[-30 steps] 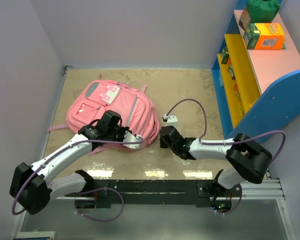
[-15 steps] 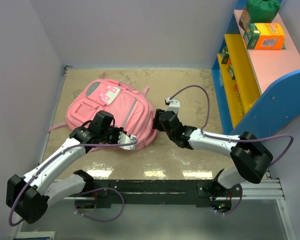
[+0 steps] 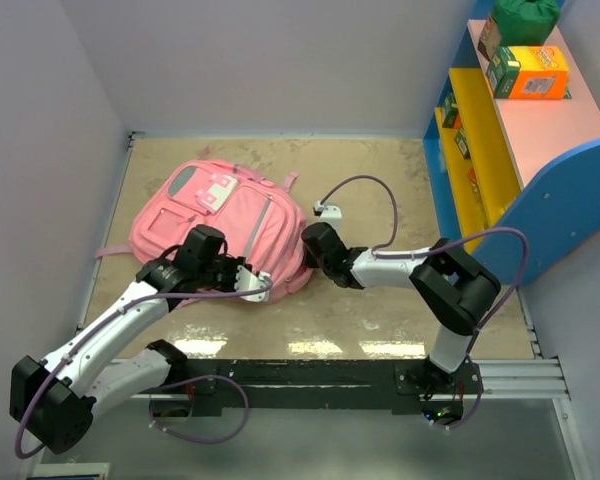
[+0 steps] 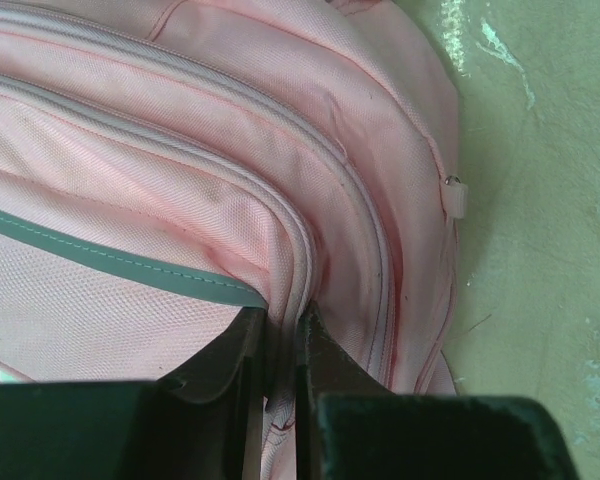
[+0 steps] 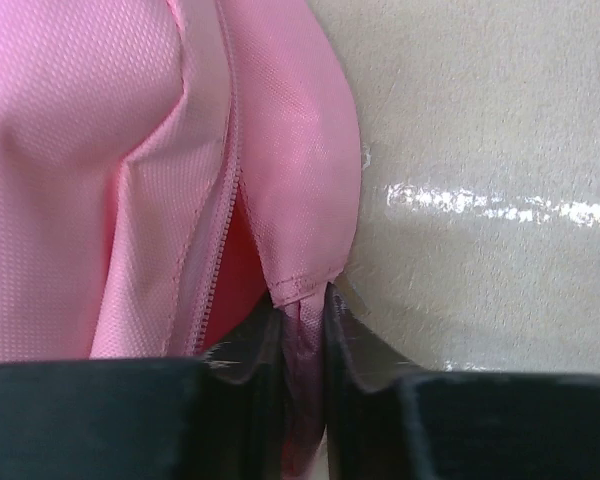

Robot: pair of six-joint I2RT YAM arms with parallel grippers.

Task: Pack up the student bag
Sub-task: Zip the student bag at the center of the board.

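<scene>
Over the last second the right arm has swung left across the tabletop (image 3: 380, 170), and the right gripper (image 3: 307, 248), which was apart from the student bag (image 3: 225, 215), now meets the bag's right edge. The left arm has drawn slightly back towards its base, and the bag's near edge has shifted a little to the left with it.

The student bag lies flat, front pockets up, on the left half of the tabletop near the back wall, with a strap trailing off to the left. The left gripper (image 3: 252, 286) sits at the bag's near edge. In the left wrist view its fingers (image 4: 230, 350) are almost closed, pinching a ridge of pink fabric along the zip seam beside the grey trim (image 4: 130, 262); a zip pull (image 4: 457, 195) hangs at the bag's edge over the tabletop. In the right wrist view the fingers (image 5: 355, 340) are nearly together on a hemmed flap of fabric beside a parted zip, where a darker pink lining shows.

The tabletop is a mottled beige, glossy enough to carry streaks of glare. Pale lilac walls close it in at the left and back. A blue, yellow and pink shelf unit (image 3: 500, 140) stands on the right, with an orange box (image 3: 536, 74) on top.
</scene>
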